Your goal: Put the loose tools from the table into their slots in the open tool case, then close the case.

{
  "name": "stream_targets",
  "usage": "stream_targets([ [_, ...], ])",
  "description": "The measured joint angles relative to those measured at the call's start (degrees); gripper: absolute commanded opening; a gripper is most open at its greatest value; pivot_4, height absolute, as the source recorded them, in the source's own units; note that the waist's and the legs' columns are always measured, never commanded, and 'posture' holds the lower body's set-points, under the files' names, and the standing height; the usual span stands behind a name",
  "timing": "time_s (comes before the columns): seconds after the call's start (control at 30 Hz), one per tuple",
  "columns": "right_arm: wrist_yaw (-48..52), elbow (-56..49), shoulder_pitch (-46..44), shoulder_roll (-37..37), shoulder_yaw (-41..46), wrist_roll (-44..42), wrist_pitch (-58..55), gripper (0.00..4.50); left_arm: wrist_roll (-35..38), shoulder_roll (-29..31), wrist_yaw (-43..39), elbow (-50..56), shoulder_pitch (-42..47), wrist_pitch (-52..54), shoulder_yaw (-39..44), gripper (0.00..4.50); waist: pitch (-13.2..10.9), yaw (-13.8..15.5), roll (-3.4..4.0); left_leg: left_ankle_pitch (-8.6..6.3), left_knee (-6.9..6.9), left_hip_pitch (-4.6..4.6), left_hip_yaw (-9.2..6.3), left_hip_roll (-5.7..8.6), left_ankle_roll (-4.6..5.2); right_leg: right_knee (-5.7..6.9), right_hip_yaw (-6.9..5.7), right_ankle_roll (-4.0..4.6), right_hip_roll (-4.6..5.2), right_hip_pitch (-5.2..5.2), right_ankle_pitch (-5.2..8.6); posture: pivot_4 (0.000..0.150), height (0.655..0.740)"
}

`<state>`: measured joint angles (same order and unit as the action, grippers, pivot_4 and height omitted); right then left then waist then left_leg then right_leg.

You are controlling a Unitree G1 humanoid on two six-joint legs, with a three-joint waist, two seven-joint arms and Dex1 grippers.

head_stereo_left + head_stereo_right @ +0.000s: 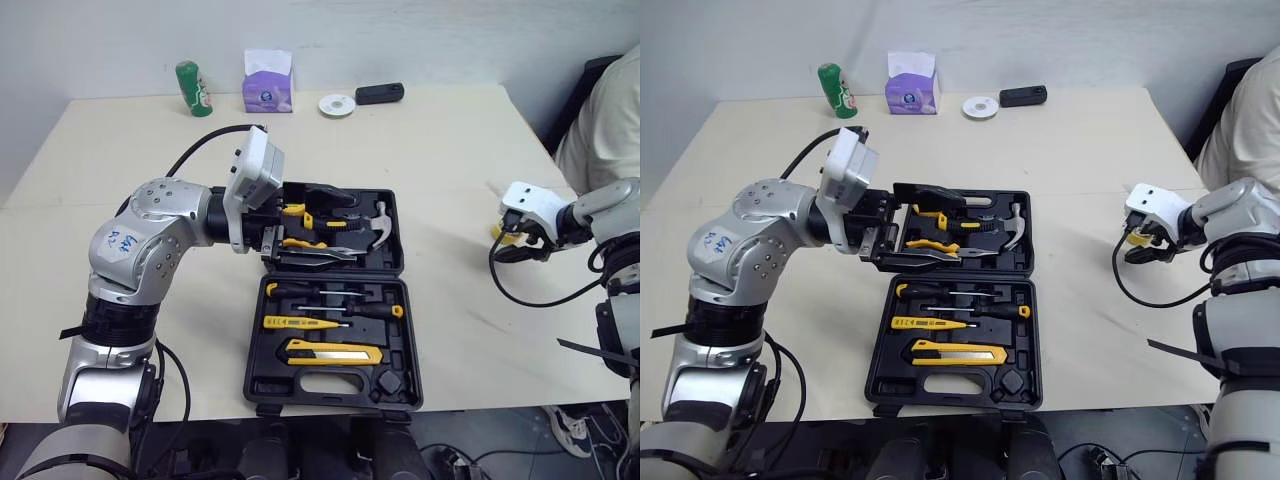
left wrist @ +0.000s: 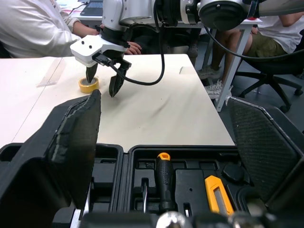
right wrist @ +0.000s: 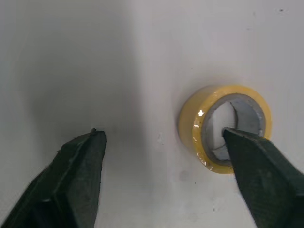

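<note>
The tool case [image 1: 252,350] lies open, most slots filled: screwdrivers [image 1: 340,308] and a utility knife [image 1: 335,352] in the near half, a hammer [image 1: 375,225] in the far half. The left gripper [image 1: 270,238] hangs over that far half, fingers spread and empty, and would probably block closing. Well right of the case, a loose yellow tape roll [image 3: 190,126] lies under the open right gripper [image 3: 164,137]. Stowing it and closing are left. A green can [image 1: 193,88] and a tissue box [image 1: 267,82] stand clear beyond the case.
</note>
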<state>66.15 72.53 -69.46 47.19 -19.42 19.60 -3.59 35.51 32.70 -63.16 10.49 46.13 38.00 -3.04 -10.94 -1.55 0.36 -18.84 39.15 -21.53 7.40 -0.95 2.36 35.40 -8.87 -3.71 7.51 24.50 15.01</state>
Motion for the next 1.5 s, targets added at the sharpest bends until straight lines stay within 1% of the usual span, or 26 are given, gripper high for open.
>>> stream_targets([
  [0.13, -4.2, 1.2, 0.0, -0.5, 0.4, 0.2, 0.9, 0.42, 0.0, 0.0, 0.5, 0.6, -0.3, 0.0, -0.3, 4.50, 0.0, 0.0, 0.00, 0.01, 0.00, 0.01, -0.01, -0.01, -0.01, 0.03, 0.01, 0.01, 0.00, 0.00, 0.01, 0.150, 0.7278],
  [0.17, -4.6, 1.5, 0.0, -0.5, 0.5, 0.4, 1.0, 0.05, 0.0, 0.1, 0.5, 0.7, -0.6, 0.0, -0.3, 4.50, 0.0, 0.0, 0.00, 0.01, 0.00, 0.01, -0.01, -0.01, -0.01, 0.03, 0.01, 0.01, 0.00, 0.00, 0.01, 0.150, 0.7278],
  [0.43, -4.2, 1.8, 0.0, -0.4, 1.2, 1.0, 2.2, 0.05, 0.0, 0.2, 0.5, 2.1, -1.5, 0.1, -0.3, 4.50, 0.0, 0.0, 0.00, 0.01, 0.00, 0.01, -0.01, 0.00, -0.01, 0.03, 0.01, 0.01, 0.00, 0.00, 0.01, 0.150, 0.7278],
  [0.57, 1.4, 0.3, 0.0, 0.4, 1.9, 0.6, 3.7, 0.05, 0.0, 0.3, 0.4, 2.3, -2.3, 0.0, -0.4, 4.50, 0.0, 0.0, 0.05, 0.01, 0.00, 0.01, 0.00, 0.00, -0.01, 0.04, 0.02, 0.01, -0.01, 0.00, 0.01, 0.150, 0.7278],
  [0.67, 8.8, -6.1, 0.8, 3.0, 2.7, -1.4, 3.6, 0.05, 0.0, 1.3, -0.3, 3.0, -4.0, 0.0, -1.1, 4.50, -0.1, 0.0, 0.15, 0.01, 0.00, 0.01, -0.02, -0.01, -0.02, 0.04, 0.02, 0.01, -0.01, 0.02, 0.01, 0.150, 0.7278],
  [0.7, 13.3, -12.4, 3.1, 5.4, 4.0, -3.3, 3.0, 0.05, 0.0, 1.4, -0.6, 3.5, -4.7, 0.1, -1.9, 4.50, -0.1, 0.0, 0.15, 0.01, 0.00, 0.01, -0.05, -0.03, -0.02, 0.04, 0.01, 0.02, -0.03, 0.01, 0.01, 0.150, 0.7278],
  [0.73, 15.2, -15.0, 4.2, 6.1, 4.2, -4.1, 2.6, 0.05, 0.0, 1.6, -0.8, 4.0, -5.1, 0.1, -2.0, 4.50, -0.1, 0.1, 0.15, 0.01, 0.02, 0.00, -0.09, -0.03, -0.02, 0.04, -0.02, 0.02, -0.03, -0.01, 0.01, 0.150, 0.7278],
  [0.77, 18.0, -21.2, 7.7, 7.7, 4.8, -5.7, 1.1, 0.05, 0.0, 1.7, -0.8, 4.7, -5.3, 0.1, -2.4, 4.50, -0.1, 0.3, 0.15, 0.01, 0.04, 0.00, -0.12, -0.01, -0.02, 0.03, -0.04, 0.02, -0.02, -0.03, 0.01, 0.150, 0.7278],
  [0.8, 19.6, -24.7, 10.0, 8.4, 4.9, -6.8, 0.3, 0.05, 0.0, 1.8, -0.8, 5.0, -5.4, 0.1, -2.4, 4.50, -0.1, 0.5, 0.15, 0.01, 0.07, 0.01, -0.13, -0.01, -0.02, 0.04, -0.04, 0.02, -0.01, -0.05, 0.01, 0.150, 0.7278],
  [0.87, 22.1, -42.3, 23.5, 13.1, 7.5, -11.2, -5.3, 0.05, 0.1, 2.0, -1.0, 5.8, -6.1, 0.1, -2.7, 4.50, -0.1, 1.5, 0.15, 0.00, 0.07, -0.02, -0.20, 0.01, -0.03, 0.01, -0.09, 0.02, 0.00, -0.05, 0.01, 0.150, 0.7278],
  [0.9, 22.2, -46.1, 26.5, 13.8, 7.6, -12.5, -6.7, 0.05, 0.2, 2.3, -1.1, 5.9, -6.4, 0.1, -2.5, 4.50, -0.1, 1.7, 0.16, 0.00, 0.09, -0.02, -0.23, 0.02, -0.03, 0.06, -0.09, 0.02, 0.01, -0.05, 0.01, 0.150, 0.7278],
  [0.93, 22.4, -55.6, 34.3, 16.9, 9.1, -15.8, -10.2, 0.05, 0.3, 2.1, -1.4, 6.1, -6.4, 0.5, -2.8, 4.50, -0.1, 2.2, 0.22, 0.00, 0.10, -0.10, -0.27, 0.06, -0.03, 0.03, -0.13, 0.02, -0.01, -0.03, 0.01, 0.150, 0.7278],
  [0.97, 22.5, -58.8, 36.4, 17.5, 9.1, -17.1, -11.4, 0.05, 0.4, 2.4, -1.5, 6.2, -6.5, 0.6, -2.8, 4.50, -0.1, 2.3, 0.21, 0.00, 0.13, -0.07, -0.25, 0.05, -0.03, 0.03, -0.12, 0.02, -0.01, -0.05, 0.01, 0.150, 0.7278],
  [1.0, 22.6, -64.6, 40.8, 19.4, 10.5, -19.5, -13.5, 0.05, 0.4, 2.2, -1.7, 6.4, -6.3, 0.7, -3.0, 4.50, -0.1, 2.4, 0.22, 0.00, 0.16, -0.07, -0.22, 0.10, -0.02, 0.06, -0.11, 0.01, -0.01, -0.05, 0.00, 0.150, 0.7278],
  [1.07, 22.6, -72.2, 46.7, 22.8, 12.8, -22.2, -15.7, 0.05, 0.6, 2.3, -2.5, 6.9, -6.3, 0.8, -3.5, 4.50, -0.1, 2.5, 0.21, -0.01, 0.16, 0.03, -0.21, 0.07, -0.01, 0.02, -0.08, 0.00, 0.02, -0.12, 0.00, 0.150, 0.7278],
  [1.13, 22.0, -75.6, 50.0, 24.3, 14.3, -23.0, -15.3, 0.05, 0.6, 2.2, -2.8, 7.0, -6.5, 0.7, -4.1, 4.50, -0.1, 2.3, 0.09, -0.02, 0.16, 0.12, -0.18, 0.03, -0.02, -0.14, -0.05, 0.01, 0.02, -0.18, 0.01, 0.150, 0.7278],
  [1.23, 19.8, -76.1, 53.6, 24.4, 14.7, -22.4, -12.6, 0.05, 0.6, 2.0, -2.9, 7.1, -6.6, 0.6, -4.5, 4.50, -0.1, 2.4, 0.05, -0.02, 0.15, 0.15, -0.19, 0.02, -0.03, -0.26, -0.07, 0.01, 0.01, -0.23, 0.01, 0.150, 0.7278],
  [1.47, 19.2, -76.4, 56.2, 24.5, 14.8, -22.3, -10.5, 0.05, 0.6, 1.9, -2.9, 7.0, -6.6, 0.2, -4.6, 4.50, -0.1, 2.7, 0.04, -0.02, 0.15, 0.14, -0.19, 0.02, -0.02, -0.27, -0.08, 0.01, -0.01, -0.23, 0.01, 0.150, 0.7278],
  [1.5, 19.1, -76.2, 56.0, 24.5, 14.7, -22.0, -10.0, 0.46, 0.6, 1.9, -2.9, 7.0, -6.6, 0.0, -4.6, 4.50, -0.1, 2.8, 0.04, -0.02, 0.15, 0.14, -0.19, 0.03, -0.02, -0.27, -0.08, 0.01, -0.01, -0.23, 0.01, 0.150, 0.7278],
])
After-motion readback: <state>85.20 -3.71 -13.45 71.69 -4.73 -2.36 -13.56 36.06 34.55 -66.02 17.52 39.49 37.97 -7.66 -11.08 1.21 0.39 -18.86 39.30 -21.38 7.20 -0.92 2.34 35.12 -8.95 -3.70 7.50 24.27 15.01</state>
